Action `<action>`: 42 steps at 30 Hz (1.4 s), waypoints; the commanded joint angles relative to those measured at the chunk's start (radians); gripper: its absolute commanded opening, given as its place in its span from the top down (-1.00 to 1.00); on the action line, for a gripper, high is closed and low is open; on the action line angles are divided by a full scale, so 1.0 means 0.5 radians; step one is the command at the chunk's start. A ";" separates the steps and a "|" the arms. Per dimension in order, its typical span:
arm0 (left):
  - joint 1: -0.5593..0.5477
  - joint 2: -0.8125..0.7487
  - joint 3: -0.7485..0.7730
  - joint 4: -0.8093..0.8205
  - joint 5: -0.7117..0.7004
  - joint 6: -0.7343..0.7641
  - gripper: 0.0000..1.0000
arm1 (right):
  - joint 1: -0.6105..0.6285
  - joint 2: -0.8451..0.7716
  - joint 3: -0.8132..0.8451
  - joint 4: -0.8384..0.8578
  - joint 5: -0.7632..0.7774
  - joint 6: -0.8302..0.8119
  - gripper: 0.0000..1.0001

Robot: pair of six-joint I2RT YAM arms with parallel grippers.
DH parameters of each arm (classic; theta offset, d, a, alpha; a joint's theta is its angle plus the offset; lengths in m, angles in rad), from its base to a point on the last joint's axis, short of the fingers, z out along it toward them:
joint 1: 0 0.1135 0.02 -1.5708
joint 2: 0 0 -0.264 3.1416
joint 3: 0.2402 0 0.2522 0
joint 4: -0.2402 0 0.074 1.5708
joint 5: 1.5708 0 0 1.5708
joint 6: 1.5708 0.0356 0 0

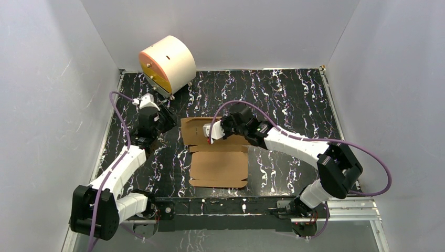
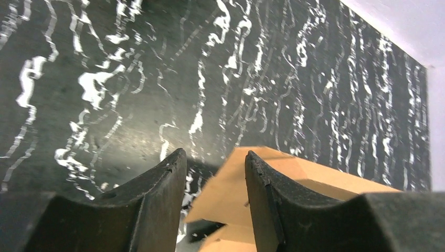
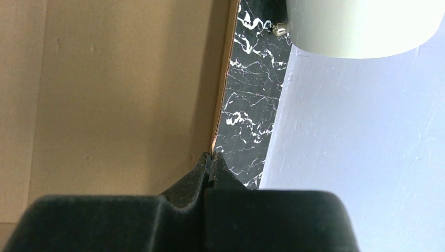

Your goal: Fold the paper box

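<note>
**On the marbled worktop: one cardboard sheet, two arms, one cylinder**

Near the middle of the black, white-veined worktop (image 1: 294,100) lies a single paper box (image 1: 219,168), plain brown and not yet a box. Its near panel lies flat and open towards the arm bases. Its far part sits under the right arm. It is the only cardboard piece in view.

Two arms work at it, one from each side. The right gripper (image 1: 209,132) reaches over the far half of the sheet. In the right wrist view its fingers (image 3: 202,176) are pressed fully together, and the thin edge of a cardboard panel (image 3: 120,94) runs straight into the seam between their tips, so they appear to pinch that edge. The left gripper (image 1: 167,122) sits just beside the sheet's left edge. In the left wrist view its fingers (image 2: 168,178) stand apart with a clear gap. A corner of the brown sheet (image 2: 231,184) shows beyond and below them, partly behind one finger, and nothing is clamped between them.

One cream cylinder (image 1: 170,60) with an orange face lies on its side at the far left corner of the worktop, well apart from the cardboard. Its pale wall also shows at the top of the right wrist view. Pale grey walls (image 1: 52,105) close the scene on three sides.
</note>
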 commanded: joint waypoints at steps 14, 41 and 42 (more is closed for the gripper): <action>0.320 0.225 -0.115 0.617 0.683 0.354 0.11 | 0.011 -0.077 -0.030 0.042 0.052 -0.284 1.00; 0.337 0.482 -0.091 0.742 1.279 0.435 0.21 | 0.009 -0.091 -0.026 -0.022 0.102 -0.283 1.00; 0.337 0.482 -0.094 0.747 1.291 0.432 0.22 | 0.008 -0.093 -0.024 -0.018 0.100 -0.283 1.00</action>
